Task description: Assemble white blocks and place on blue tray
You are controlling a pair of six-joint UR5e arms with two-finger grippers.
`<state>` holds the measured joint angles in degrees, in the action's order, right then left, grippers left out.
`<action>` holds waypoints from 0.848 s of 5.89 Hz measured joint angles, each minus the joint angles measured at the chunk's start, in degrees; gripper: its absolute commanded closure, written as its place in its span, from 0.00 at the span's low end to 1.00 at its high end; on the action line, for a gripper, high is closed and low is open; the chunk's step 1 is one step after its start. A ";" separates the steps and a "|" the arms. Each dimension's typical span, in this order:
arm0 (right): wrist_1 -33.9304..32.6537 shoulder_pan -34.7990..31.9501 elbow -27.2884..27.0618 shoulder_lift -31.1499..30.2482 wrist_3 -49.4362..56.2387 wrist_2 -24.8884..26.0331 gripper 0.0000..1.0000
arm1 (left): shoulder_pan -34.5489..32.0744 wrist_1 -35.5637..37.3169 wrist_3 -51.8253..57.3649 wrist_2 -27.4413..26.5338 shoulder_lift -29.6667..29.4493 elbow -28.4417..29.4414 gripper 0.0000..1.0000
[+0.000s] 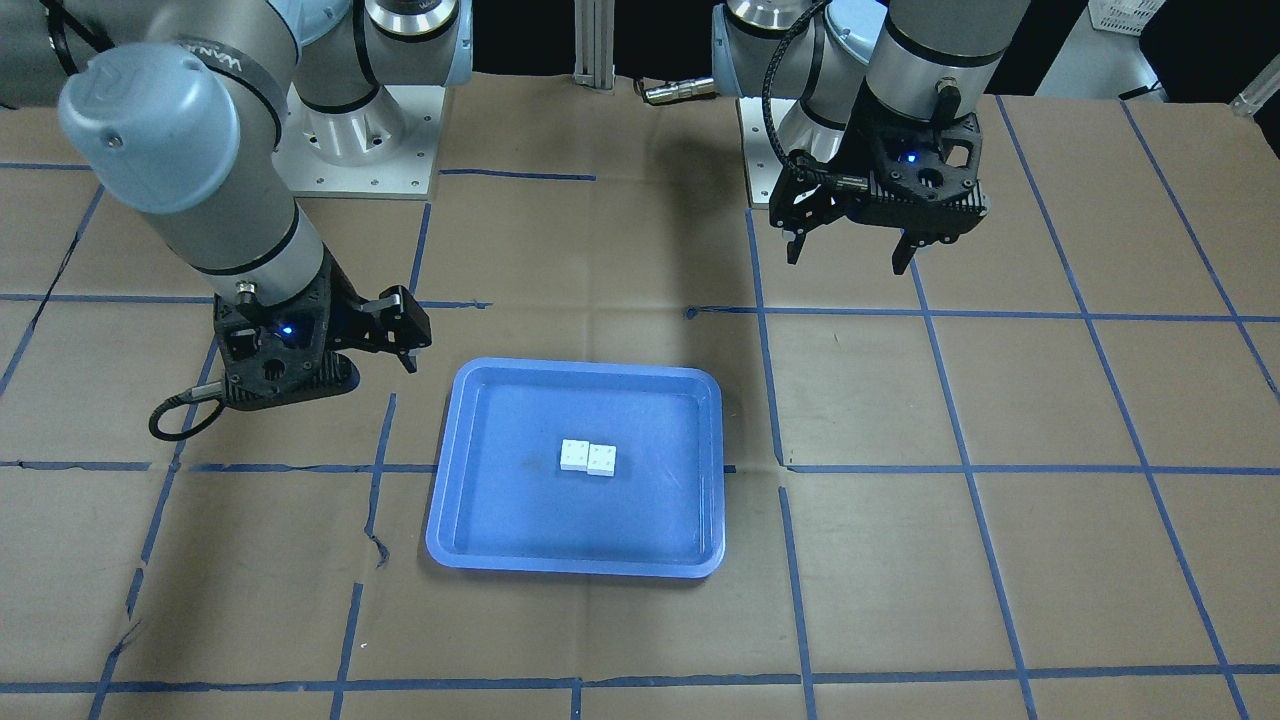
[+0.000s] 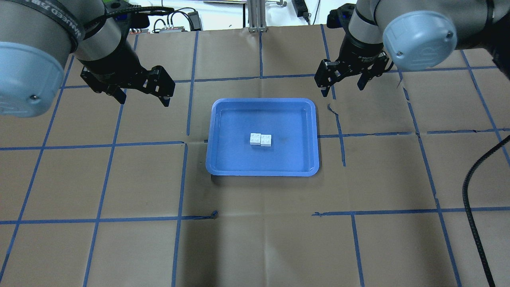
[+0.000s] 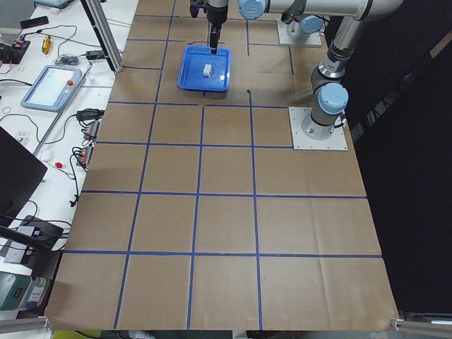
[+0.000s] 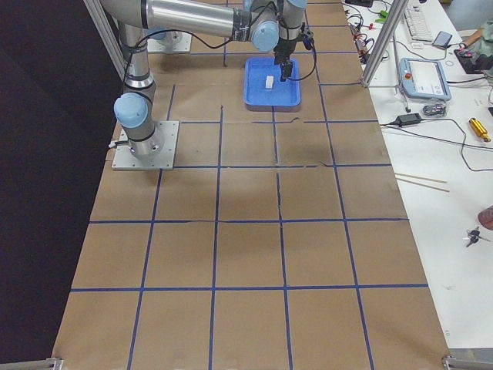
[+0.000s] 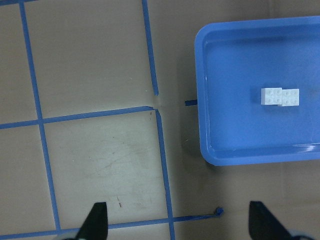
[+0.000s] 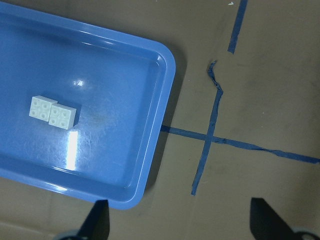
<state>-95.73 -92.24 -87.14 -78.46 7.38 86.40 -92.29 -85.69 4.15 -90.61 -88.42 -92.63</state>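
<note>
The two white blocks lie joined side by side near the middle of the blue tray, studs up. They also show in the front view on the tray, and in both wrist views. My left gripper hangs open and empty above the table, off the tray's far left corner; it also shows in the front view. My right gripper hangs open and empty off the tray's far right corner. Neither touches the tray.
Brown paper with a blue tape grid covers the table. A torn tape strip lies right of the tray. A black cable runs along the right side. The arm bases stand at the robot's edge.
</note>
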 measured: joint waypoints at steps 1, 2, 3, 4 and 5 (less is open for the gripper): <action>5.55 0.38 2.93 -1.07 -2.48 1.38 0.00 | 0.00 0.00 -0.02 0.00 0.00 0.00 0.01; 10.51 0.51 5.72 -1.72 -3.79 3.31 0.00 | 0.00 0.00 -0.02 0.00 0.00 0.00 0.01; 12.96 0.44 7.23 -2.00 -4.98 4.12 0.00 | -0.02 0.00 -0.02 0.00 0.00 -0.01 0.01; 13.73 0.37 7.88 -2.09 -5.91 4.32 0.00 | -0.04 0.00 0.00 0.00 0.00 0.00 0.01; 13.90 0.36 7.97 -2.12 -6.22 4.37 0.00 | -0.04 0.00 0.02 0.00 0.00 0.02 0.01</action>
<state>-81.83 -91.88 -79.17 -80.58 1.16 90.78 -92.33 -85.69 4.17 -90.62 -88.42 -92.61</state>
